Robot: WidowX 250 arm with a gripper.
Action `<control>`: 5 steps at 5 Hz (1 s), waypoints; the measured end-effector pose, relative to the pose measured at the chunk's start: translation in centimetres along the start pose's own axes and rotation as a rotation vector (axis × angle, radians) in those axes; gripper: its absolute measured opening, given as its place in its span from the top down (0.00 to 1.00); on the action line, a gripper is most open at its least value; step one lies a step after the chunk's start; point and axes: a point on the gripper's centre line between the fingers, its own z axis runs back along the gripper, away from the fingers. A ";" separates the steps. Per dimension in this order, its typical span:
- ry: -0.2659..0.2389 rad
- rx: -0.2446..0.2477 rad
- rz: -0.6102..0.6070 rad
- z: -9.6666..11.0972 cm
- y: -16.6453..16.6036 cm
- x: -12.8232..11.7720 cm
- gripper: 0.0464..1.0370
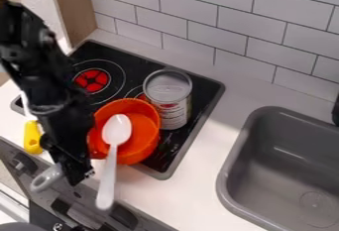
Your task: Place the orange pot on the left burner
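Observation:
The black gripper (78, 173) hangs at the front edge of the stove, just left of the orange pot (142, 136). It covers the middle of a handle whose grey end (46, 178) sticks out on its left, in line with the pot. Whether it holds that handle cannot be told. The pot stands over the front right part of the black stove top. A white spoon (116, 131) lies across the pot with its handle over the near rim. Behind the pot, the left burner (92, 80) shows its red centre, with nothing on it.
A metal can (171, 98) stands right behind the pot, partly over the right burner (141, 96). A yellow-handled object (32, 137) lies left of the arm. The grey sink (285, 160) is at the right, and a tiled wall (232, 22) runs along the back.

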 end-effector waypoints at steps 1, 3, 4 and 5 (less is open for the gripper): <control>0.004 0.012 0.016 0.8 1.2 0.0 0.71; 0.004 0.056 0.147 1.3 5.2 0.9 0.71; 0.010 0.069 0.220 0.7 8.0 2.3 0.71; 0.013 0.064 0.296 0.4 9.8 3.7 0.71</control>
